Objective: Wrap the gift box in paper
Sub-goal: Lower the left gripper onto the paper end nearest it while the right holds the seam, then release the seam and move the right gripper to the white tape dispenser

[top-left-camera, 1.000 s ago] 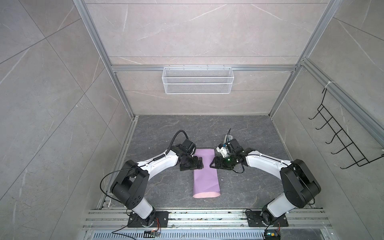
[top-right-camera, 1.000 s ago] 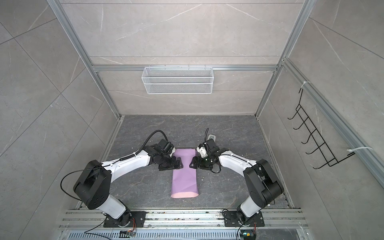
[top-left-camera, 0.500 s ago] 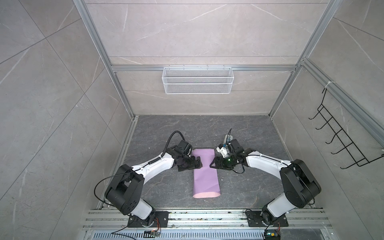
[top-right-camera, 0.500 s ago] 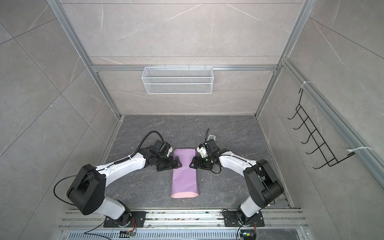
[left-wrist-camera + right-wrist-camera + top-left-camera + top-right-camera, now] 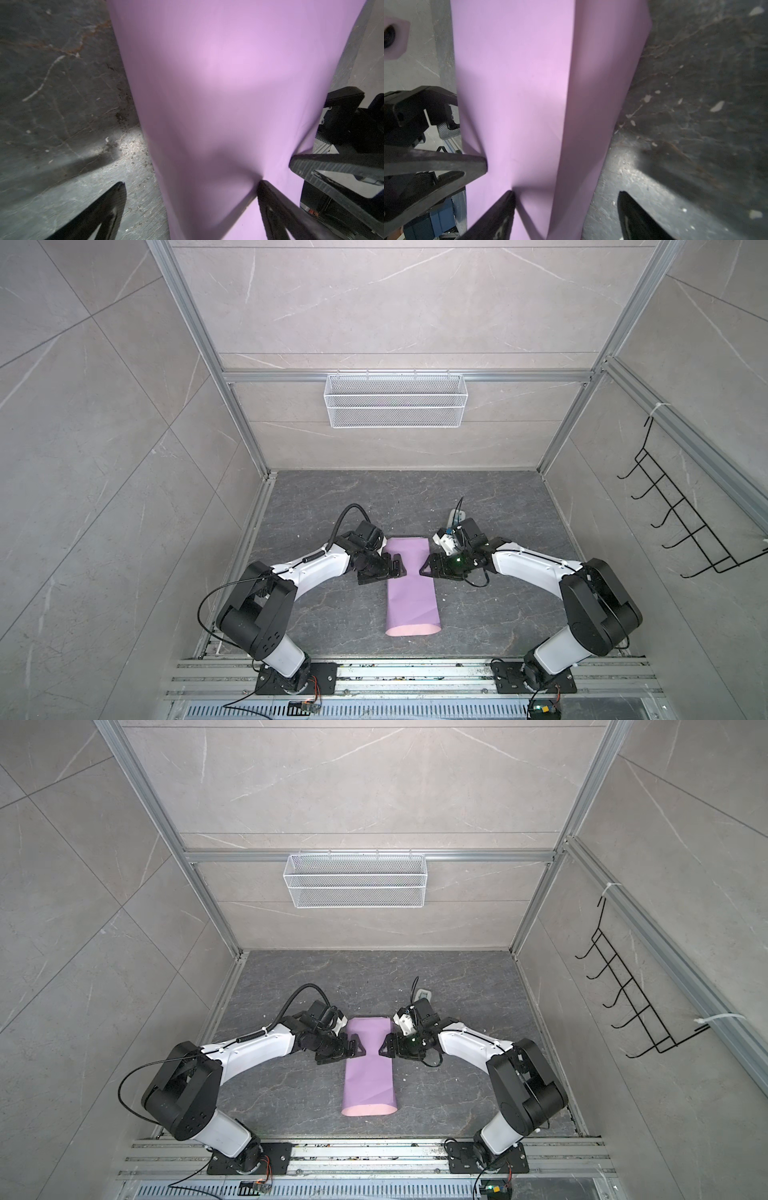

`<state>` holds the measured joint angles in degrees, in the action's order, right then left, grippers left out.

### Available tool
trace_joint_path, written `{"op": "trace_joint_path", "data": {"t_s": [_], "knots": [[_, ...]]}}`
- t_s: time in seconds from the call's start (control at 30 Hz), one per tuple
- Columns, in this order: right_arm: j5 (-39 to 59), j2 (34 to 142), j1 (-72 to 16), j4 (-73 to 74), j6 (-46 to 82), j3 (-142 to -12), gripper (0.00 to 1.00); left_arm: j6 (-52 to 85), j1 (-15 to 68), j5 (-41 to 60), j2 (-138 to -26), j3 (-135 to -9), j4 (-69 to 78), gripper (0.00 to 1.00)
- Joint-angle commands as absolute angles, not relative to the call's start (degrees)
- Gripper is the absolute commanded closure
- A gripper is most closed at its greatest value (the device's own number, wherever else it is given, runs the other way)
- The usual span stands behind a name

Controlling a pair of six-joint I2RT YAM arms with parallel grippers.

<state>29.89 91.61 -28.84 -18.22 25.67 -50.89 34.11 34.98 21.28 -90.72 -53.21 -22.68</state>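
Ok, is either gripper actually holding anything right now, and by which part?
Nothing is held. The left gripper and right gripper are open, each pressing one of its fingers against the paper.

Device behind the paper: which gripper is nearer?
Right. The right gripper sits at the right edge of the paper, just in front of the device; the left gripper is at the paper's left edge, farther off.

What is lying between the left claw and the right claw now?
The gift box in the paper, lilac side up: the left claw and the right claw press its two sides inward. Both top views show it.
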Motion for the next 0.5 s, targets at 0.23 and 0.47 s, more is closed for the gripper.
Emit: {"op": "trace_joint_path", "data": {"t_s": [0.23, 0.47], "knots": [[29.8, 88.0, -27.9, -24.1, 25.5, -53.7, 0.15, 30.9, 35.2, 18.3, -93.7, -52.9, -28.8, 0.03], [29.0, 82.9, -19.9, -28.7, 23.2, -57.8, 0.14, 30.9, 35.3, 18.3, -93.5, -52.7, -28.7, 0.03]]}}
